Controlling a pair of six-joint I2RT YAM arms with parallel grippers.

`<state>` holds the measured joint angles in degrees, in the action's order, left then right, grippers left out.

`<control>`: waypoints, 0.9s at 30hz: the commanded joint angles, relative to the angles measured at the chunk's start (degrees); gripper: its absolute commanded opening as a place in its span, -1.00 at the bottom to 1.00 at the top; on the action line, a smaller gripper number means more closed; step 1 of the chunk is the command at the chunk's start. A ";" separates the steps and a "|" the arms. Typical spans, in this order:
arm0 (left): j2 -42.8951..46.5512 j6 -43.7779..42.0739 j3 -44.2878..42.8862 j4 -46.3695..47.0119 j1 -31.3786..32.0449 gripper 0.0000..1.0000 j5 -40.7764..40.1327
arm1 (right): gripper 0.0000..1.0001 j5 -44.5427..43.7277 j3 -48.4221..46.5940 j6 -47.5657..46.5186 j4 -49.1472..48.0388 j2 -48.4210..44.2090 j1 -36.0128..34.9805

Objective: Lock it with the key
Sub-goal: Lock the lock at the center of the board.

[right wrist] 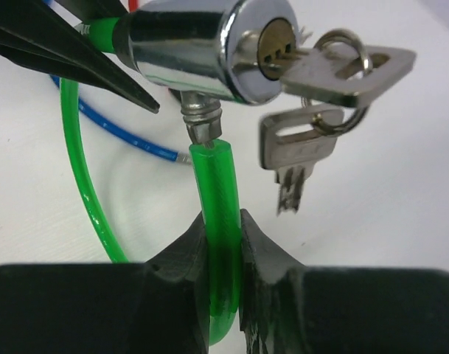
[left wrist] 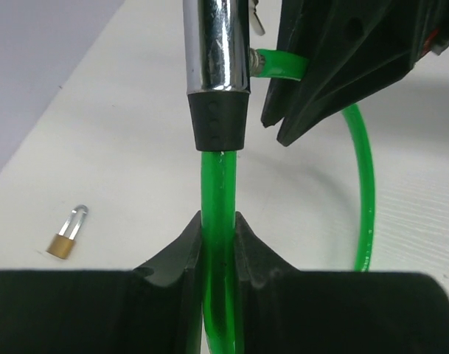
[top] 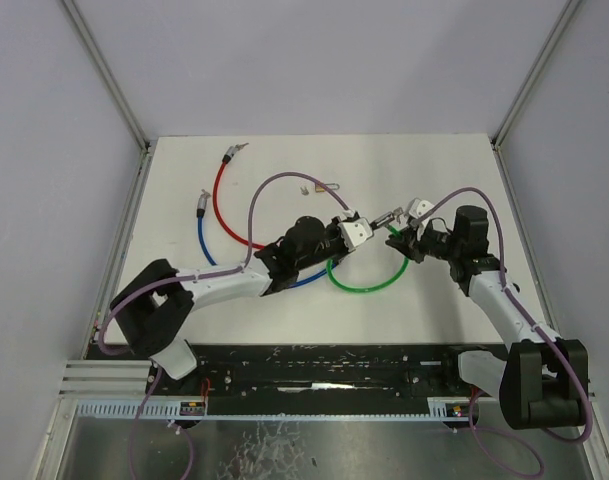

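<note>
A green cable lock is held above the table between both arms. Its chrome cylinder has a key in the keyhole, and a second key hangs from the ring. The cable's metal end pin sits at the cylinder's side. My left gripper is shut on the green cable just below the cylinder's black collar. My right gripper is shut on the other end of the green cable just below the pin. In the top view the grippers face each other with the cylinder between them.
A blue cable and a red cable lie on the table at the left and behind the left arm. A small brass padlock lies on the table; it also shows in the top view.
</note>
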<state>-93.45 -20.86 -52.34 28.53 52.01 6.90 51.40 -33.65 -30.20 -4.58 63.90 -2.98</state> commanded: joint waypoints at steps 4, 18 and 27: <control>2.13 -9.66 -5.30 -11.67 -0.57 -0.99 5.34 | -1.00 1.24 2.59 13.23 -38.49 3.22 -0.24; -7.56 -4.87 -4.81 -10.28 -1.38 -0.99 9.52 | -0.80 4.59 9.13 0.21 -34.59 8.32 -1.95; -6.81 -0.45 -4.59 -9.28 -1.38 -0.99 13.79 | -1.00 7.95 6.55 4.52 -27.86 6.03 -0.58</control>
<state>-98.72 -24.05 -57.71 21.06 49.23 12.32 52.10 -23.05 -25.15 -33.12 71.48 -3.03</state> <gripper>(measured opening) 0.120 0.225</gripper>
